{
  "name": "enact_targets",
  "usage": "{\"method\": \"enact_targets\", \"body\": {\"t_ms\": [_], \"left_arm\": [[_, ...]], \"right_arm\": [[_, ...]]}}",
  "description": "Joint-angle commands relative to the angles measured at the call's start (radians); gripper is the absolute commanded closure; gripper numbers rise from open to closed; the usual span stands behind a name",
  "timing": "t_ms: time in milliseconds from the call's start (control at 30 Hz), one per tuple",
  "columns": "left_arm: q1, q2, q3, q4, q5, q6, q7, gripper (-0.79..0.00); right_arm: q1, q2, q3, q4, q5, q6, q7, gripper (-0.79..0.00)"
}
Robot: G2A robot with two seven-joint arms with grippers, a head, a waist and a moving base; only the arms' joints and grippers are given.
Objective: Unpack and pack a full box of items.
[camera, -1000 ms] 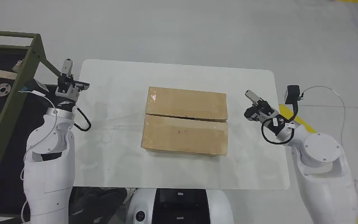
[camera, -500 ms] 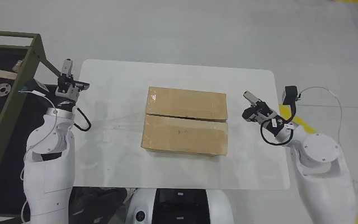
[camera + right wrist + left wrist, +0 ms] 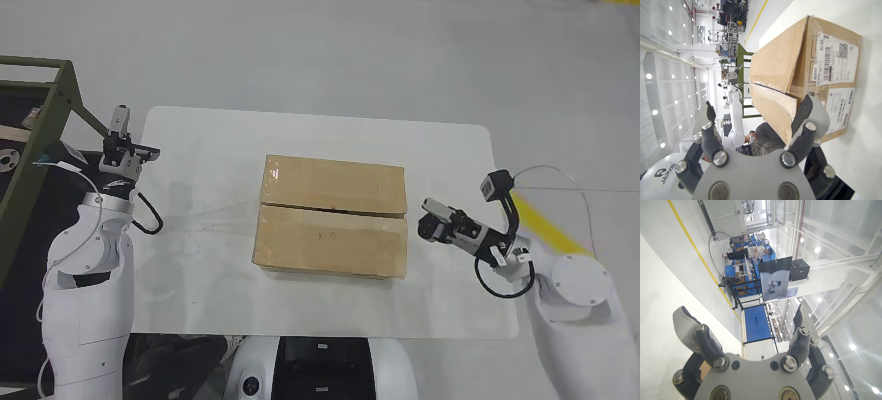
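1. Looking down, we see the cardboard box [image 3: 333, 215] in the middle of the white worktop [image 3: 200, 290]. Its two top flaps are closed, with a seam running between them.
2. Compared with a second ago, the right gripper [image 3: 426, 221] has swung in from the worktop's right edge. It now sits just beside the box's right end, level with the flap nearer the robot.
3. Its jaws are spread apart with nothing between them, and in the right wrist view they face the labelled end of the box.
4. The left gripper [image 3: 121, 118] has not moved. It is at the worktop's far left corner, well apart from the box, with its jaws open and empty.
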Motion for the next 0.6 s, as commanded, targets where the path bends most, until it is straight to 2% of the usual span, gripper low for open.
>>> {"method": "enact_targets", "body": {"t_ms": [0, 567], "left_arm": [[0.0, 0.0, 0.0, 0.0, 0.0, 0.0, 0.0, -0.785], [0.0, 0.0, 0.0, 0.0, 0.0, 0.0, 0.0, -0.785]], "right_arm": [[-0.008, 0.002, 0.003, -0.001, 0.002, -0.007, 0.005, -0.785], [0.013, 0.011, -0.071, 0.04, -0.016, -0.021, 0.031, -0.785]]}}
